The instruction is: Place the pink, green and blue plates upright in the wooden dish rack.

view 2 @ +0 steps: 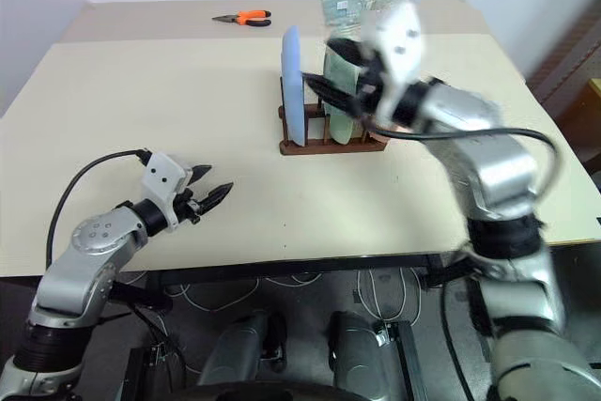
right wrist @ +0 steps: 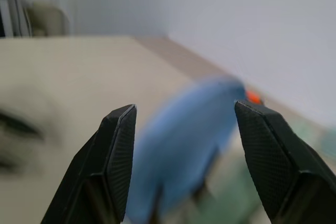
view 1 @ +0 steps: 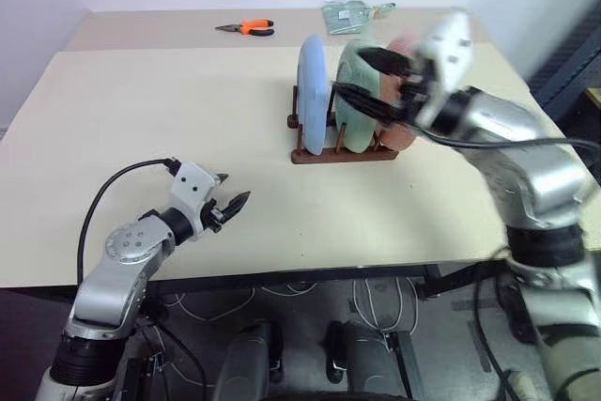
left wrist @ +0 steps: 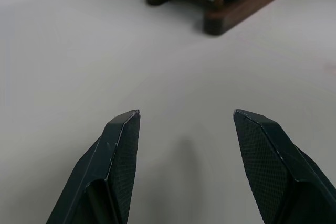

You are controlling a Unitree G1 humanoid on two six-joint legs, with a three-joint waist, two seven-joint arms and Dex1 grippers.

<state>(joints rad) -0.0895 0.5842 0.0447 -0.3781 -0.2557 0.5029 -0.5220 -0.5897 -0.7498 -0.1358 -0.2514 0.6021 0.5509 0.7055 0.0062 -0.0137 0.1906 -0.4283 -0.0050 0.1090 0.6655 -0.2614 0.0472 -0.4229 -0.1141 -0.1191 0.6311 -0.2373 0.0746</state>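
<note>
The wooden dish rack [view 1: 343,155] stands right of the table's middle with three plates upright in it. The blue plate [view 1: 313,93] is at the left end, the green plate [view 1: 355,124] in the middle, and the pink plate [view 1: 398,136] at the right, partly hidden by my right arm. My right gripper [view 1: 349,70] hovers, blurred, over the green and pink plates. Its fingers [right wrist: 118,150] are open with nothing between them, and the blue plate [right wrist: 178,156] lies beyond. My left gripper [view 1: 235,202] is open and empty, low over the table's front left, far from the rack [left wrist: 231,11].
Orange-handled pliers [view 1: 248,28] and a clear packet [view 1: 349,14] lie at the table's far edge. The beige table [view 1: 160,110] stretches wide to the left of the rack. A dark object [view 1: 573,72] stands off the table's right side.
</note>
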